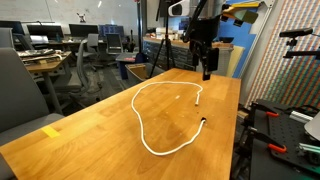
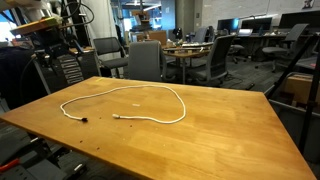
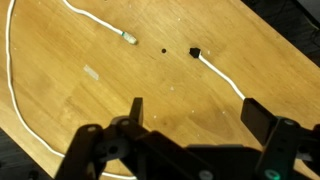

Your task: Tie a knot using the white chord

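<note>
While the tool (image 1: 207,72) hangs above the wooden counter (image 1: 90,135) with its jaws spread wide and nothing between them, the white chord (image 1: 141,122) lies flat in 1 open loop, unknotted, its 2 ends near each other but apart.

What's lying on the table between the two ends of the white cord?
In the wrist view, only a small dark speck sits on the bare wooden table between the two tips of the white chord; I can't tell what it is.
</note>
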Available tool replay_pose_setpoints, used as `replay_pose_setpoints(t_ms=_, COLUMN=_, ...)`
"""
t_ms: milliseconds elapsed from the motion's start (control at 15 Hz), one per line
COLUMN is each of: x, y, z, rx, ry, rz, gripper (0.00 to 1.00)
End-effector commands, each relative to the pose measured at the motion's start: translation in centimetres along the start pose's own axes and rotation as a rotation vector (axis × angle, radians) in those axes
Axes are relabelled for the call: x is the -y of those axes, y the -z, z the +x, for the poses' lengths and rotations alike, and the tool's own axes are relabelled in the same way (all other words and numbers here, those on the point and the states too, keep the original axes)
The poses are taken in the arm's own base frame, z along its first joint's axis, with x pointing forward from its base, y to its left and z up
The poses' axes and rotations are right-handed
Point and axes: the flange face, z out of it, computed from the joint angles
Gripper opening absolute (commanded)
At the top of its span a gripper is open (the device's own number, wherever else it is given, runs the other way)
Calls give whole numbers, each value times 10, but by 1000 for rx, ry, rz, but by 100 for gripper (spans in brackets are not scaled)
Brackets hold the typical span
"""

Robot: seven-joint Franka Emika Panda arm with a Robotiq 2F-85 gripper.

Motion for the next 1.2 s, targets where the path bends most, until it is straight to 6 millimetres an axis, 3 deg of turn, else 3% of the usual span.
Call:
replay_pose_setpoints(t_ms=0, x=0, y=1, z=0, rx=0, ry=0, rz=0, gripper=100)
replay_pose_setpoints(t_ms=133, x=0, y=1, z=0, rx=0, ry=0, rz=0, gripper=100)
replay_pose_setpoints(t_ms=333, x=-10, y=-5, z=25, rx=-103, ry=64, rz=41, gripper=100)
replay_pose_setpoints(t_ms=533, x=-20, y=-23, z=53, rx=-232, ry=128, rz=99, gripper=100)
replay_pose_setpoints(t_ms=733, x=-17, y=-57, z=66, rx=-269, ry=211, rz=174, gripper=100)
replay_pose_setpoints(t_ms=1000, x=7, y=-94, z=73, rx=-205, ry=367, rz=173, gripper=100)
replay_pose_setpoints(t_ms=1133, x=23, y=-103, z=69, rx=-184, ry=474, rz=191, gripper=100)
